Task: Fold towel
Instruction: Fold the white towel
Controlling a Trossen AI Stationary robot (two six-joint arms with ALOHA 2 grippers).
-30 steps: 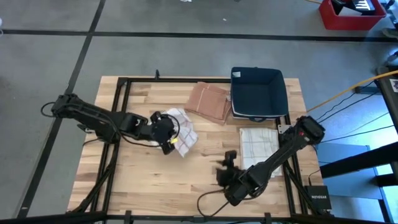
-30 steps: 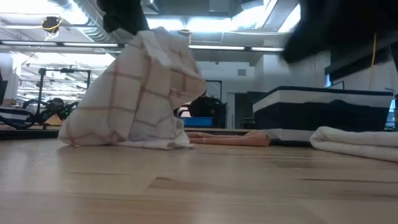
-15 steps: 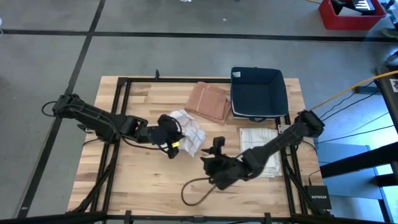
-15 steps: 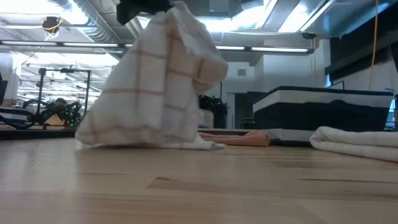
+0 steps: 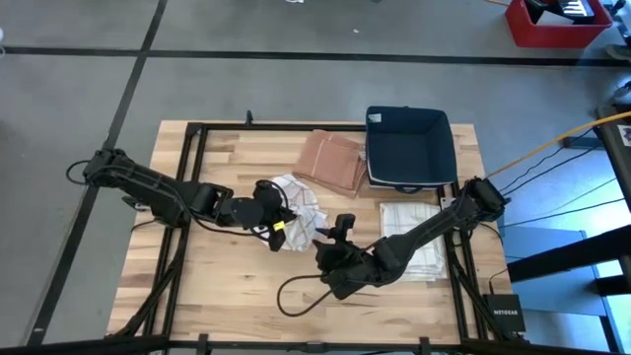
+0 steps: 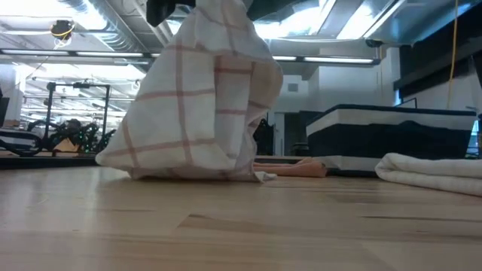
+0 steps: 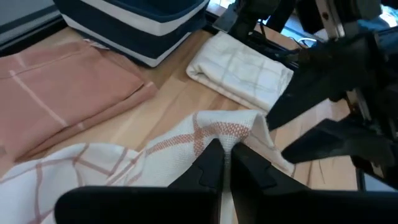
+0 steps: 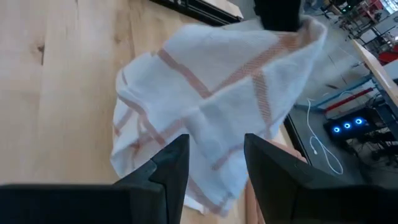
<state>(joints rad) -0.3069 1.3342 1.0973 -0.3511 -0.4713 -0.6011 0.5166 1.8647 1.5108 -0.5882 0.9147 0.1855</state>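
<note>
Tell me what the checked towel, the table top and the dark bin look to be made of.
Checked towel: soft woven cloth, white with reddish lines; it drapes and creases where the left gripper pinches it.
Table top: pale wood planks, smooth, with visible grain and seams.
Dark bin: navy, apparently fabric-sided with a pale band; stiff plastic is possible.

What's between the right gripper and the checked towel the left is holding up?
Nothing visible. The right gripper is open beside the checked towel, which the left gripper pinches; only bare table lies below.

towel (image 5: 294,205) mid-table, bin (image 5: 408,148) behind (rightward)
</note>
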